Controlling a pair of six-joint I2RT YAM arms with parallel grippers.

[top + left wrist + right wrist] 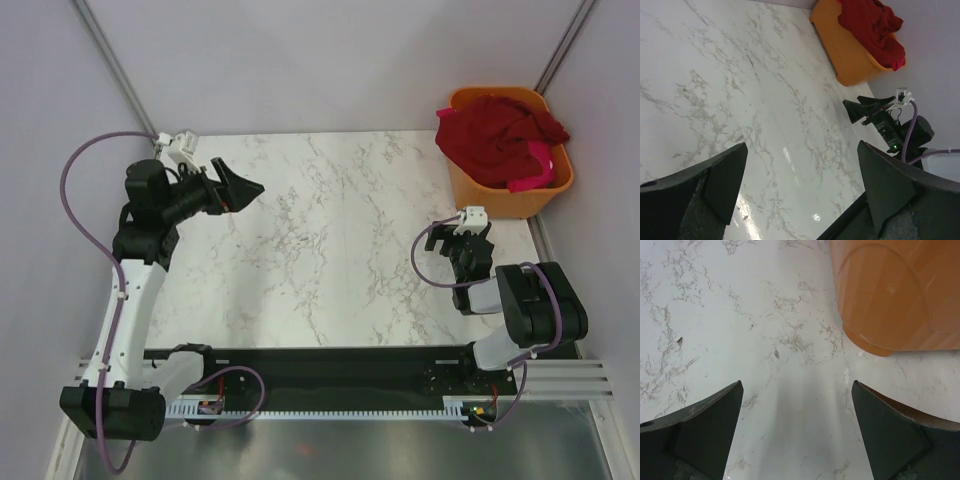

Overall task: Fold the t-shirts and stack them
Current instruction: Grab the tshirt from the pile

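Observation:
A dark crimson t-shirt (495, 135) lies crumpled in the orange tub (562, 180) at the table's far right; a bright pink t-shirt (537, 170) peeks out under it at the tub's right side. The crimson shirt also shows in the left wrist view (870, 25). My left gripper (238, 188) is open and empty, raised over the far left of the marble table, pointing right. My right gripper (470, 238) is open and empty, low over the table just in front of the tub. In the right wrist view only the tub's wall (895, 295) shows, no cloth.
The white marble table top (330, 230) spans the middle. Grey walls with metal posts stand behind and at both sides. A black strip and metal rail run along the near edge by the arm bases.

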